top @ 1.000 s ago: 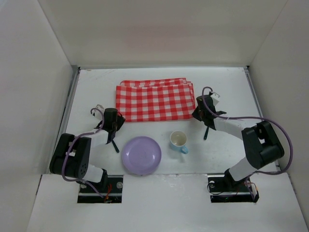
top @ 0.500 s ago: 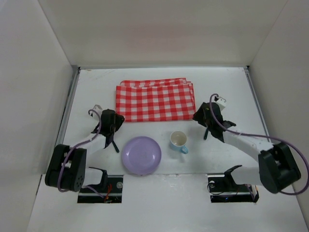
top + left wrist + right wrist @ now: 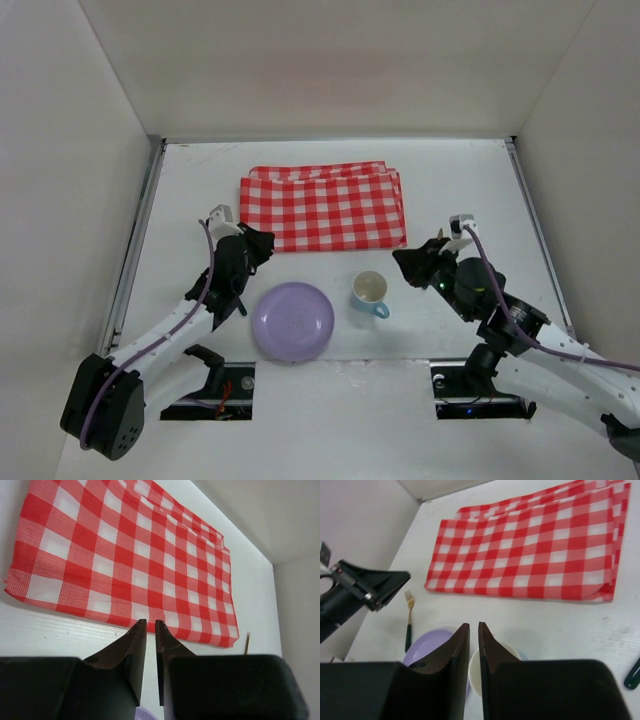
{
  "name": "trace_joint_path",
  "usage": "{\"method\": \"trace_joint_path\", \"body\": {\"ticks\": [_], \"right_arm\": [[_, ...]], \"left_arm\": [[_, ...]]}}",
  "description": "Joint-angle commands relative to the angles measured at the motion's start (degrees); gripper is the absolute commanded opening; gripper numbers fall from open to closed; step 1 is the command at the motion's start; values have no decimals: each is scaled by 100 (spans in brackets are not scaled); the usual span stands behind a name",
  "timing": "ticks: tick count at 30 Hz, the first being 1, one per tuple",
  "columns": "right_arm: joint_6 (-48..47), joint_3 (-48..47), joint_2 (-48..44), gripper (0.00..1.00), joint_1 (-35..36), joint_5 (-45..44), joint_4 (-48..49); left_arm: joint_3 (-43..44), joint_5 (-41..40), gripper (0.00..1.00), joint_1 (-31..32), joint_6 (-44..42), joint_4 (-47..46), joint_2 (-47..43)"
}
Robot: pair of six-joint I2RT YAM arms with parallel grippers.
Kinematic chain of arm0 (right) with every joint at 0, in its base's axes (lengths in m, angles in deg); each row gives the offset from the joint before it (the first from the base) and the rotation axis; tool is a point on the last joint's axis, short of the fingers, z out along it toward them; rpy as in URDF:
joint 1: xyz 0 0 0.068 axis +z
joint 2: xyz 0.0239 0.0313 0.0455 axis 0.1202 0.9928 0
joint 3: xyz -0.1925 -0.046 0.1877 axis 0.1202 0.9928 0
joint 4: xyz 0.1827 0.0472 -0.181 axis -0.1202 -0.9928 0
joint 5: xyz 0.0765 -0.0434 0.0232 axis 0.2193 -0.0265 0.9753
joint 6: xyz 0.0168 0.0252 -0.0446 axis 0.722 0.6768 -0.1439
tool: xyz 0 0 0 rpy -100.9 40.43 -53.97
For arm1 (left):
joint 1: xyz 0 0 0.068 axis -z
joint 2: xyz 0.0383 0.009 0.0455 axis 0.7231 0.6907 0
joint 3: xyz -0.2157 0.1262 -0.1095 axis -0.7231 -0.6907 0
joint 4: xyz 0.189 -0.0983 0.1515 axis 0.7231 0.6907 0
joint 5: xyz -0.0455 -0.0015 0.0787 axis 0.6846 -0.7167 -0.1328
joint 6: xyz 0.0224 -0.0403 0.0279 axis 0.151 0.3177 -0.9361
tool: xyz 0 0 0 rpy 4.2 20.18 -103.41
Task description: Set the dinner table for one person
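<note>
The white dinner table (image 3: 200,190) holds a folded red-and-white checked cloth (image 3: 322,205) at the back, a lilac plate (image 3: 292,320) near the front and a white cup with a blue handle (image 3: 370,290) to its right. My left gripper (image 3: 260,242) is shut and empty, raised above the table left of the plate, facing the cloth's near edge (image 3: 125,570). My right gripper (image 3: 402,260) is shut and empty, raised just right of the cup (image 3: 474,677). A gold fork with a dark handle (image 3: 408,625) lies left of the plate (image 3: 428,645).
Grey rails (image 3: 140,230) run along the table's side edges and white walls close it in. A dark green utensil handle (image 3: 632,674) lies right of the cup. A thin gold utensil tip (image 3: 246,644) shows past the cloth's right corner.
Both arms have lifted their grippers. The left gripper has shifted right toward the cloth's corner. The right gripper has moved nearer and left, toward the cup, covering the utensil there.
</note>
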Motion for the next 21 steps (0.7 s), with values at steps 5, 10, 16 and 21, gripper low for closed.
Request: {"method": "trace_joint_path", "body": {"ticks": [5,10,16,21], "right_arm": [[259,-127,24,23,701,-495,-1767],[366,-330,254,62,1157,-567,-2490],[349,-268,674,73,1589,-40,-2535],[199,-347,1316,66,1493,-57,-2228]], "left_arm": [[-226,-472,8,256,-458,-223,109],[-358,-648,13,380,-519,-706,329],[-489,-665,25,336,-458,-970,434],[-604,-815,33,283,-396,-970,303]]}}
